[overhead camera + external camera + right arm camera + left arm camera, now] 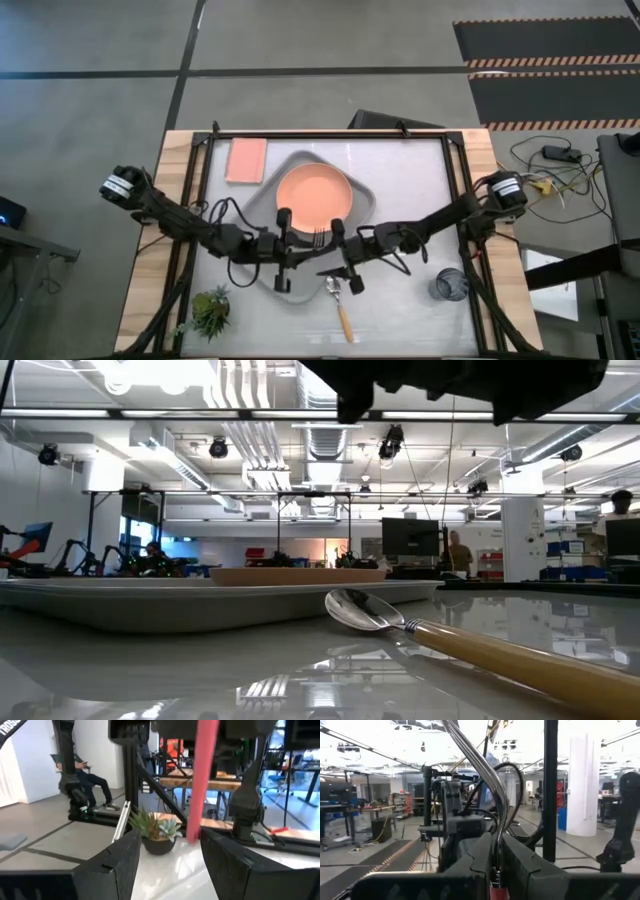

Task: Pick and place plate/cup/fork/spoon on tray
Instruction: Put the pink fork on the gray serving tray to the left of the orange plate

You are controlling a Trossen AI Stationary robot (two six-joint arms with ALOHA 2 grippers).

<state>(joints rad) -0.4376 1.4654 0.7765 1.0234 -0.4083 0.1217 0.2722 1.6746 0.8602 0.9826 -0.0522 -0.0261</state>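
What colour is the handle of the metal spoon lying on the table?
Orange-yellow; the metal spoon's handle shows best in the low view, also visible from above.
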